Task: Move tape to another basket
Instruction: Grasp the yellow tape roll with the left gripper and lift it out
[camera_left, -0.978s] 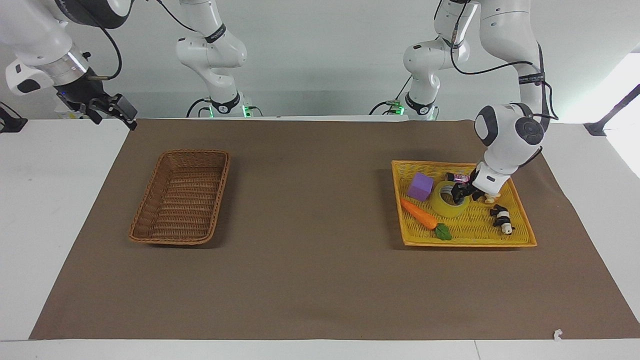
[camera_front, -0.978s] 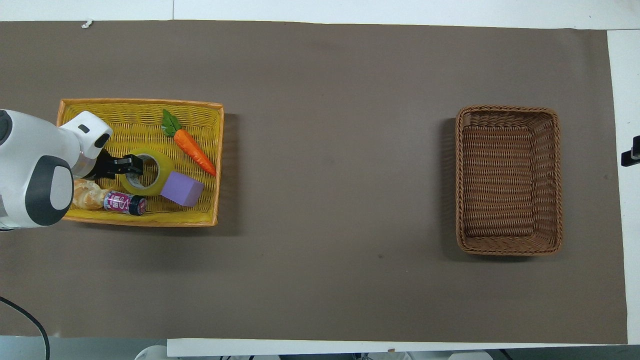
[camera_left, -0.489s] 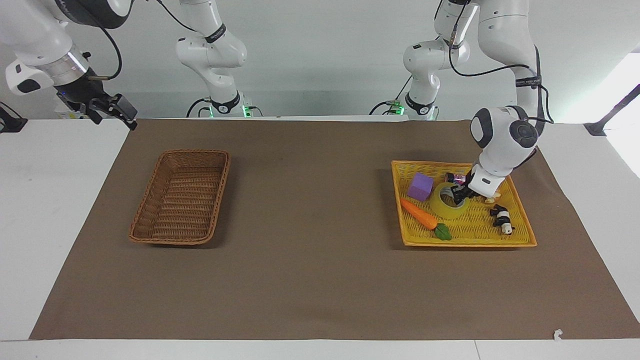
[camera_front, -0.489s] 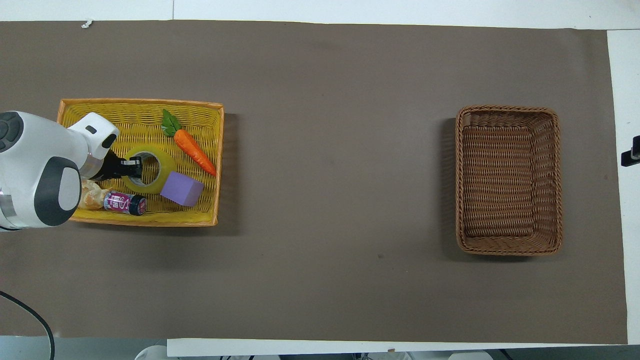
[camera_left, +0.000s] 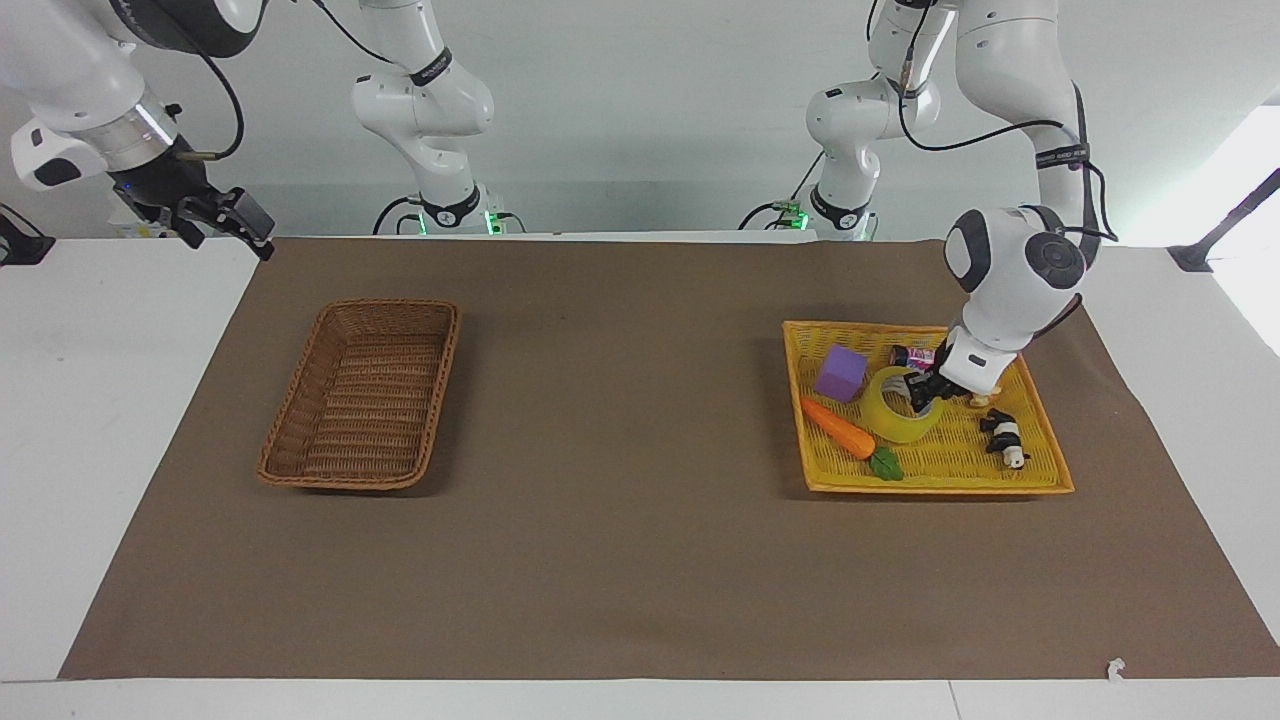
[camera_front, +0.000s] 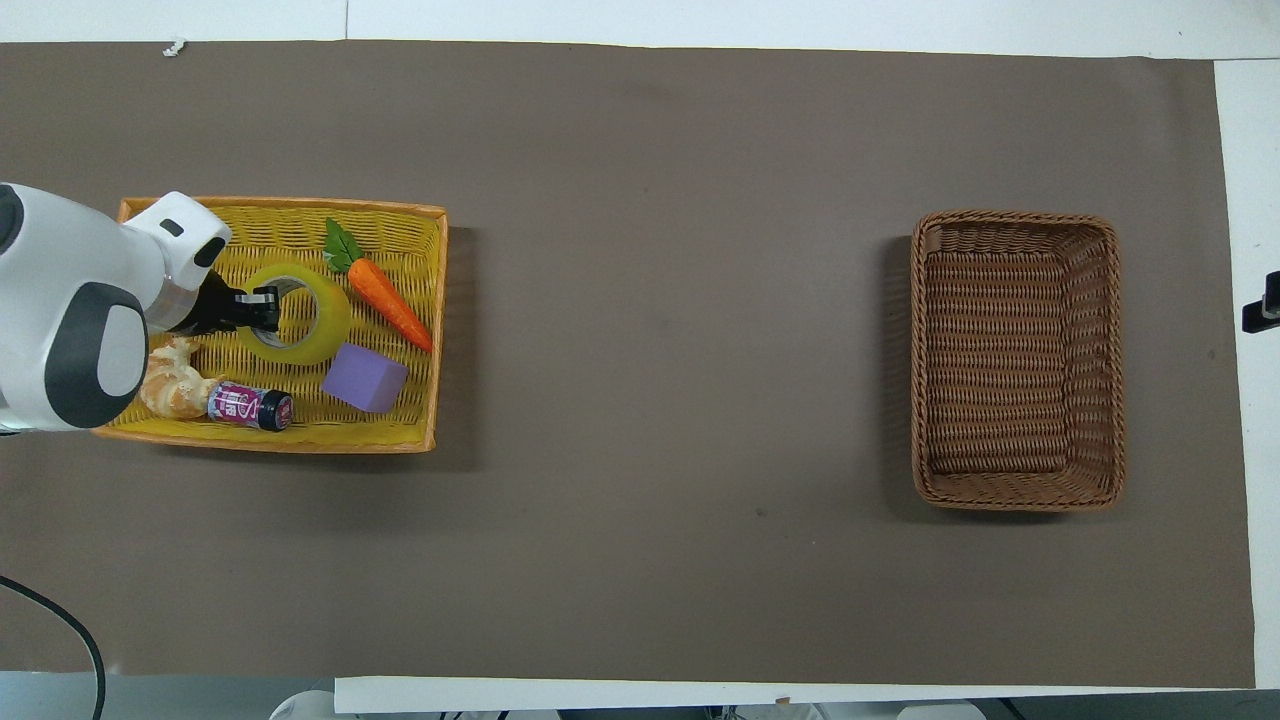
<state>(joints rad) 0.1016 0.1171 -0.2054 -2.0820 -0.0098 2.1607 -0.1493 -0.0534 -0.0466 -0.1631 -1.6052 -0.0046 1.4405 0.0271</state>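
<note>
The yellow tape (camera_left: 893, 418) is in the bright yellow tray (camera_left: 940, 487) at the left arm's end of the table, tilted and raised slightly off the tray floor. My left gripper (camera_left: 921, 390) is shut on the roll's wall, one finger inside the core. In the overhead view the tape (camera_front: 310, 325) and left gripper (camera_front: 262, 305) sit beside the carrot. The dark-brown basket (camera_left: 300, 385) stands empty at the right arm's end; it also shows in the overhead view (camera_front: 1015, 218). My right gripper (camera_left: 228, 218) waits over the white table edge beside the mat.
In the yellow tray (camera_front: 438, 330) lie a purple block (camera_left: 840, 373), a carrot (camera_left: 840, 428), a panda toy (camera_left: 1005, 437), a small pink bottle (camera_front: 248, 406) and a croissant (camera_front: 175, 388). Brown mat stretches between the tray and the basket.
My left gripper has closed on the tape and shifted it away from the robots, toward the carrot, tilting it up. The right arm has not moved.
</note>
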